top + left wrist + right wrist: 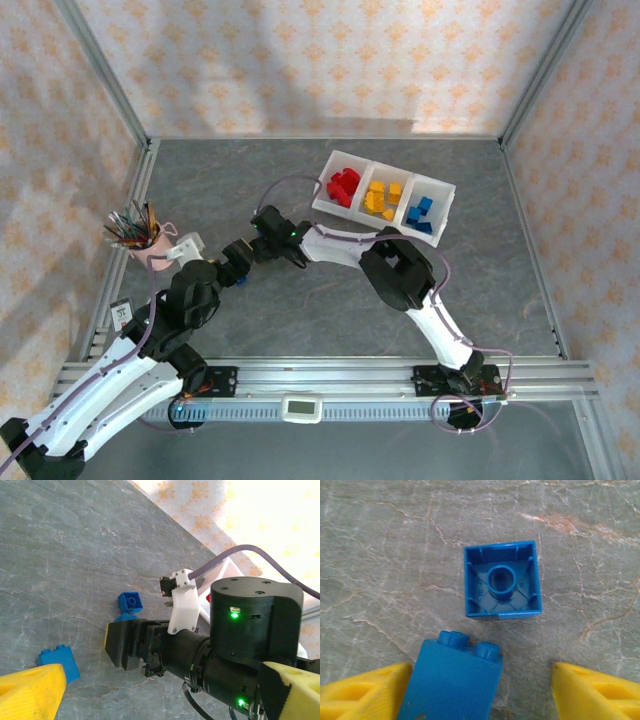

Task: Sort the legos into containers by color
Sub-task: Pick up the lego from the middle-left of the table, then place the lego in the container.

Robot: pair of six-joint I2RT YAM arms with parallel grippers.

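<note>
Legos: blue brick [451, 680], on its side, studs pointing away, lying off-centre between the spread, ungripping fingers [365, 692] of the right claw [481, 680]; second blue brick [502, 580], upturned, just beyond.

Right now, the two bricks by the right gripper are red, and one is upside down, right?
Not quite. By the right gripper, the upside-down brick and the second brick are blue, not red; the right wrist view shows it. One is indeed upside down, hollow side up.
</note>
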